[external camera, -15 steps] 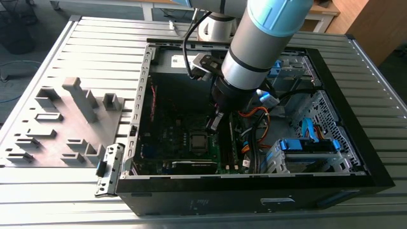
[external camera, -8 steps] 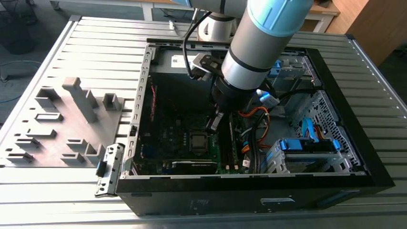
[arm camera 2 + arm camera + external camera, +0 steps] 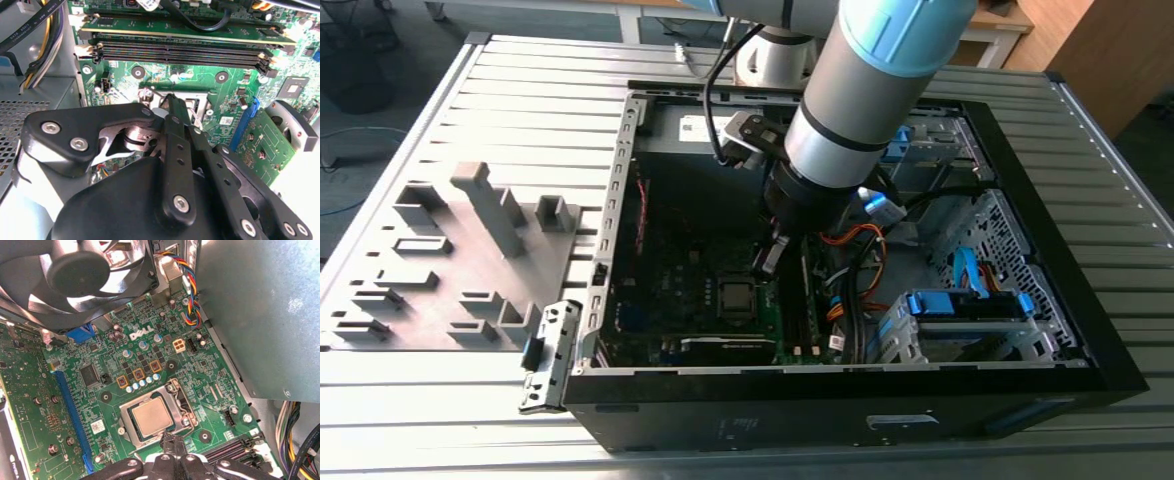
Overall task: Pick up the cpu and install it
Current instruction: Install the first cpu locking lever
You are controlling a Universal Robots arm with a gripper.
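The cpu point(image 3: 151, 417) is a small silver-grey square lying flat in the motherboard socket, framed by the metal load plate point(image 3: 175, 400). In the exterior view the cpu point(image 3: 739, 297) sits low on the board inside the open computer case point(image 3: 1067, 300). My gripper point(image 3: 169, 440) hovers just above the socket's edge nearest the memory slots, a short way off the cpu. Its thin black fingers point(image 3: 176, 130) are pressed together and hold nothing. In the exterior view the gripper point(image 3: 769, 262) hangs below the grey and blue arm, over the board's middle.
Memory sticks point(image 3: 185, 50) run beside the socket. A black fan point(image 3: 75, 275) and a grey metal box point(image 3: 260, 315) flank the board. Orange and black cables point(image 3: 854, 250) and a drive cage point(image 3: 961, 320) fill the case's right in the exterior view. A grey fixture point(image 3: 467, 250) stands on the slatted table.
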